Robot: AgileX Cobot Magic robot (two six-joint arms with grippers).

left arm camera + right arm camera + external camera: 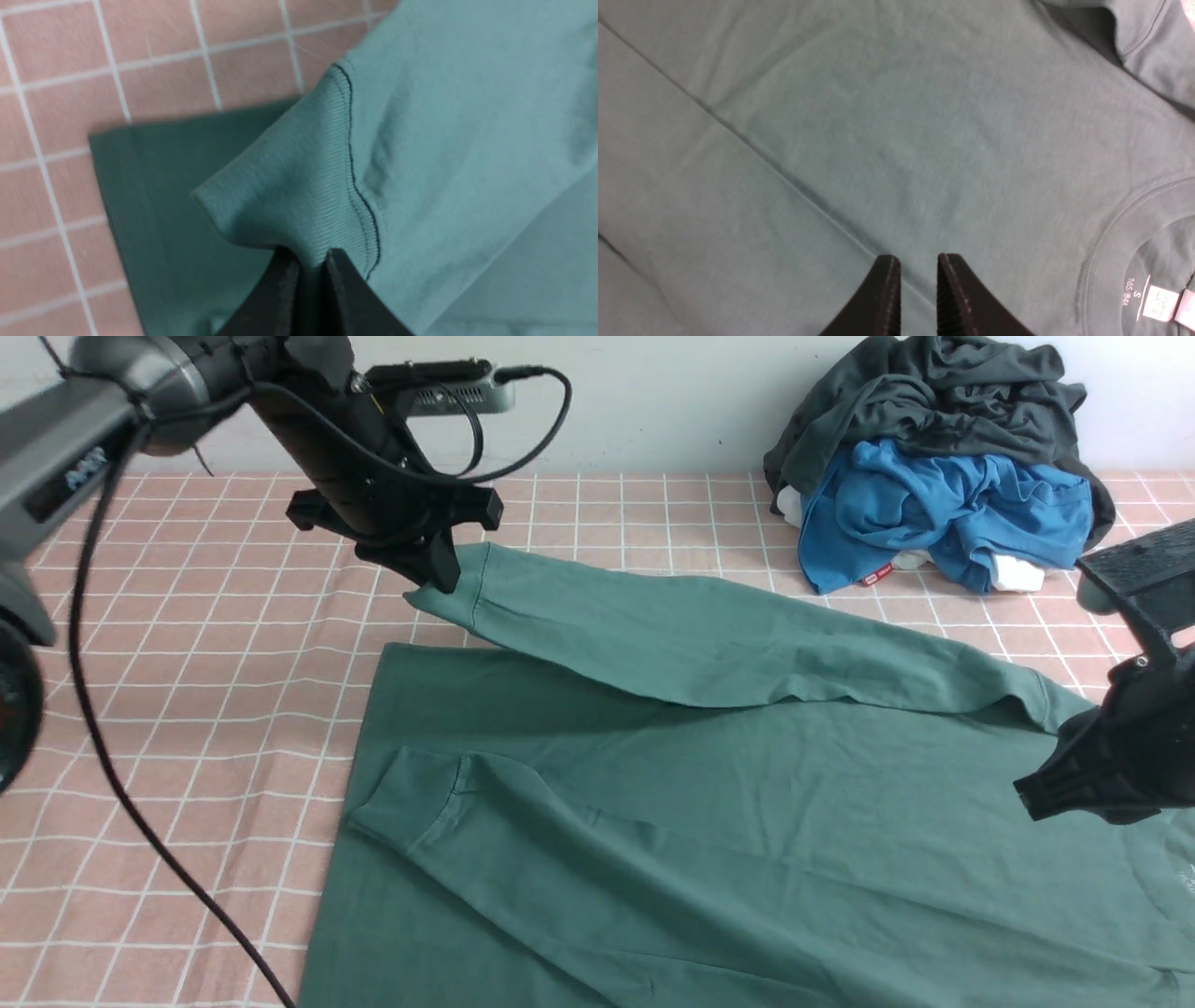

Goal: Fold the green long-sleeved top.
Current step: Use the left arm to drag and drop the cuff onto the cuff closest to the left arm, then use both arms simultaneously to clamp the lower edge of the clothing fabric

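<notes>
The green long-sleeved top (709,821) lies spread flat on the checked cloth, filling the near middle and right. One sleeve (523,831) lies folded across its body. My left gripper (439,581) is shut on the ribbed cuff (299,186) of the far sleeve (728,635) and holds it lifted above the top's far left corner. My right gripper (1032,798) hovers over the top's right side near the neckline (1120,224); its jaws stand a little apart with nothing between them (919,261).
A pile of a dark charcoal-grey garment (943,401) and a bright blue garment (943,513) sits at the back right by the wall. The pink checked tablecloth (187,663) is bare on the left. A black cable (140,821) hangs across the near left.
</notes>
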